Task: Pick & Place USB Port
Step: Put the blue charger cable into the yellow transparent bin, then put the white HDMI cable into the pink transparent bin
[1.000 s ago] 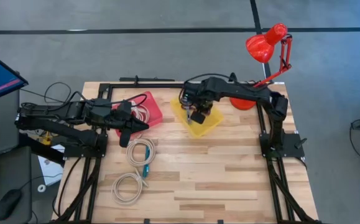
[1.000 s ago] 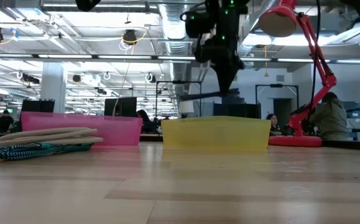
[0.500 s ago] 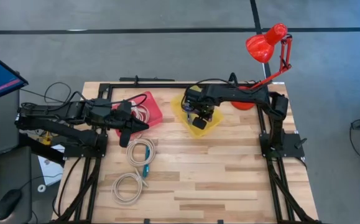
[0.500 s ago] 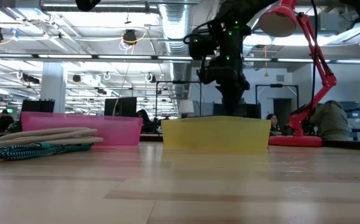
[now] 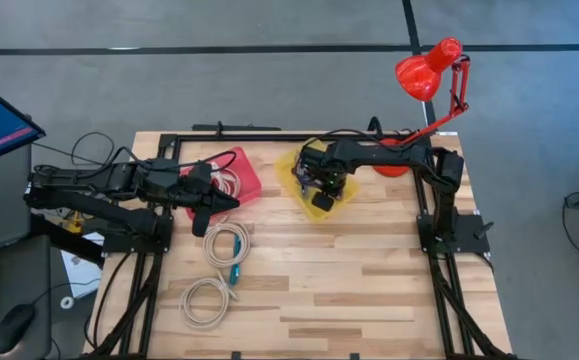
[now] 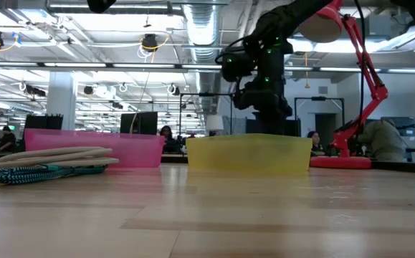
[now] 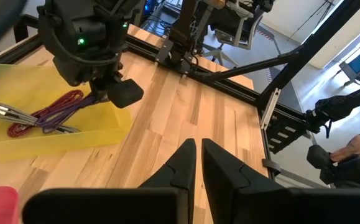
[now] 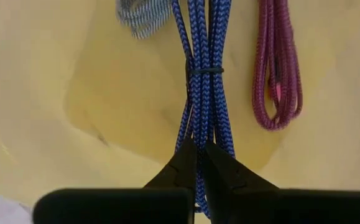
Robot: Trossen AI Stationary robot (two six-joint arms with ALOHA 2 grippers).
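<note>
Hidden behind the yellow tray's wall in the low view: right tool tips and tray contents. From above, cables inside too small to separate.

Right tool lowered into yellow tray, fingers closed empty just over the blue braided cable bundle; maroon cable beside it, a grey braided one cut off at the edge. Left tool closed empty, arm parked by the pink tray.

Wooden slat table; two coiled cables lying near the left arm. Red lamp at far corner; workshop with people beyond.
</note>
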